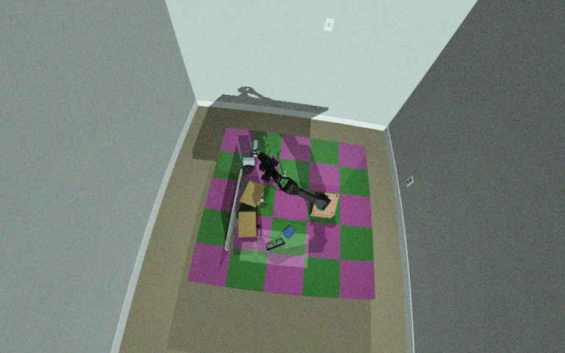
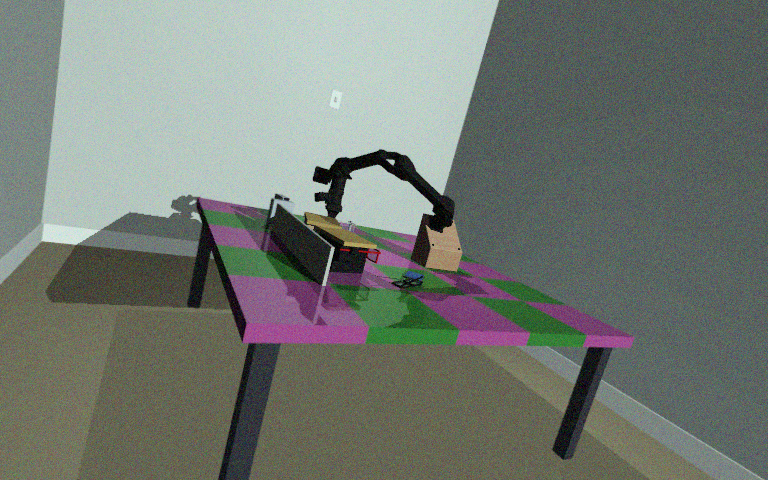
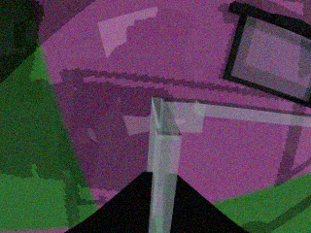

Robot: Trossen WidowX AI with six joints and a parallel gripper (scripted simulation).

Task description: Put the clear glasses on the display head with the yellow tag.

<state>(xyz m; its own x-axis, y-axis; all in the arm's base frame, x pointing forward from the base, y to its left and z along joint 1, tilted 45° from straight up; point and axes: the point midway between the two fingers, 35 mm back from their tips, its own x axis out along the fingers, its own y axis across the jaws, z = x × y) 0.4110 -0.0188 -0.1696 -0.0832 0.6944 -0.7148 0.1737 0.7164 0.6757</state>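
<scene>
"Where are the clear glasses [image 1: 284, 173] [image 2: 351, 226] [image 3: 165, 150]?"
"In the jaws [image 1: 272, 167] [image 2: 333, 215], nearly shut on one slim bar, above the tabletop [image 1: 321, 274] [image 2: 305, 302] [image 3: 121, 160]."
"Pointing which way?"
"In the wrist view the gripped bar runs upward to a corner; another long bar heads right, dipping slightly. I can't tell front from temple."
"Beyond?"
"Two tan-topped blocks [image 1: 247, 223] [image 2: 351, 237], red glasses [image 1: 259, 226] [image 2: 372, 255] at the nearer one in the exterior view."

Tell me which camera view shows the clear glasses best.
The wrist view: the clear glasses fill its centre, a pale translucent bar between the tool's dark fingers and another running right. The top view shows only small pale bits beside the arm; the exterior view, a tiny pale piece behind the tan-topped blocks.
</scene>
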